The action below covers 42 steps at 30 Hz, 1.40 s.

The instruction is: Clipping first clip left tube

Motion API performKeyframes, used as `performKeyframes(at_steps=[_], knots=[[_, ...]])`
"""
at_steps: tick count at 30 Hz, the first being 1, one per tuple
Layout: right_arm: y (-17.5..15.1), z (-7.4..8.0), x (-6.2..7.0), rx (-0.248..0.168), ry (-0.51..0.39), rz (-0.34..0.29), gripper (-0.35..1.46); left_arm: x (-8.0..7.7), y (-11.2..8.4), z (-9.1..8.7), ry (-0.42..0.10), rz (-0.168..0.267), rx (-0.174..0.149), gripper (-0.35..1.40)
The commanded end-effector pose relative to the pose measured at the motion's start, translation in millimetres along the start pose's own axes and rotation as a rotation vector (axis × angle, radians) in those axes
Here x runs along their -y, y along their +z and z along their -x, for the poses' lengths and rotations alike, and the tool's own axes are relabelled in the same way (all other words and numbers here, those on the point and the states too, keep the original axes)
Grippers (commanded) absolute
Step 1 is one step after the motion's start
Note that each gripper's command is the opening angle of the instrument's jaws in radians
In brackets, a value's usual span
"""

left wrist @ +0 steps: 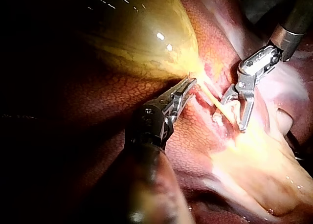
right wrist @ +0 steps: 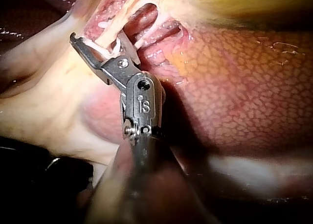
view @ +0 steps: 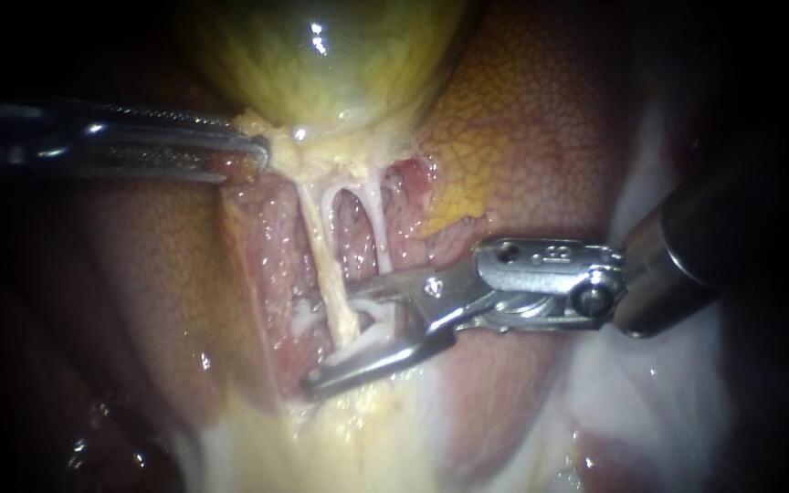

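Left instrument (view: 256, 152), entering from 9 o'clock: jaws clamped on the neck of the gallbladder (view: 321, 64). Right instrument (view: 331, 340), entering from 3 o'clock: jaws apart, straddling the left tube (view: 317, 239) just below centre. The right tube (view: 382, 237) lies outside them, toward 1 o'clock. We judge the tube should sit deep and square between the jaws, with the tips clear of the liver (view: 522, 137), before closing. No container shows.

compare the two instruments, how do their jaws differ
The left instrument has its jaws shut on the gallbladder at its lower edge. The right instrument has open jaws straddling the left tube. The left's jaws look toothed and lie level, while the right's look smooth and angle downward. Both are metal.
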Motion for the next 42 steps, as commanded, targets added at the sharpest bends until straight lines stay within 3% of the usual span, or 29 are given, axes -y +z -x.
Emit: performKeyframes(at_steps=[1,5,11,26,31,35,37,42], knots=[[0.2,0.0,0.1,-0.011,0.015,-0.021,0.47,0.0,0.0,0.0,0.000,0.000,0.000,-0.35],[0.2,-0.2,-0.2,-0.058,0.058,-0.114,0.45,0.0,0.0,0.0,0.000,0.000,0.000,-0.35],[1.0,-0.4,-0.6,-0.085,0.088,-0.199,0.44,0.0,0.0,0.0,0.000,0.000,0.000,-0.35],[2.8,-0.7,1.2,-0.070,0.078,-0.292,0.34,-0.5,0.1,0.0,0.000,-0.001,0.000,-0.35],[2.9,-0.9,1.1,-0.071,0.067,-0.297,0.18,-0.7,0.0,-0.1,0.001,-0.003,0.000,-0.35],[3.0,-1.0,0.9,-0.077,0.038,-0.292,-0.11,-0.7,0.0,-0.1,0.001,-0.003,0.000,-0.35],[3.1,-1.1,0.7,-0.078,0.032,-0.291,-0.35,-0.7,0.0,-0.1,0.001,-0.003,0.000,-0.35],[3.5,-1.3,0.3,-0.079,0.026,-0.291,-0.35,-0.7,0.0,-0.1,0.001,-0.003,0.000,-0.35]])
